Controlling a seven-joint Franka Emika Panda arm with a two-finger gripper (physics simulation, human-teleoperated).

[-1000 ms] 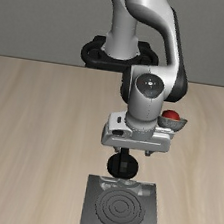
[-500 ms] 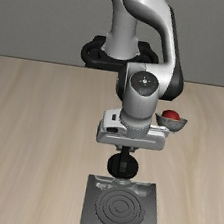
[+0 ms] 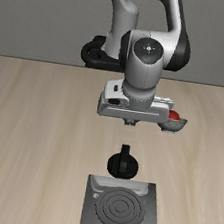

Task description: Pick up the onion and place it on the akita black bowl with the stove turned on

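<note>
My gripper [image 3: 132,121] hangs above the table with its wide grey hand level. Straight below it, and clear of it, a black round knob-like piece [image 3: 123,163] stands at the far edge of the stove [image 3: 119,208]. The stove's ringed burner [image 3: 118,210] looks grey, with no glow. A red onion [image 3: 173,117] peeks out behind the hand at the exterior view's right. It rests in a shallow dark grey bowl [image 3: 177,124], the left edge of which the hand hides.
The wooden table [image 3: 32,123] stretches wide on both sides of the arm. The arm's dark base [image 3: 95,51] stands at the far side by the grey wall.
The gripper has risen off the black knob-like piece by the stove, and the arm has lifted. The knob-like piece now stands free below it. The onion has not moved.
</note>
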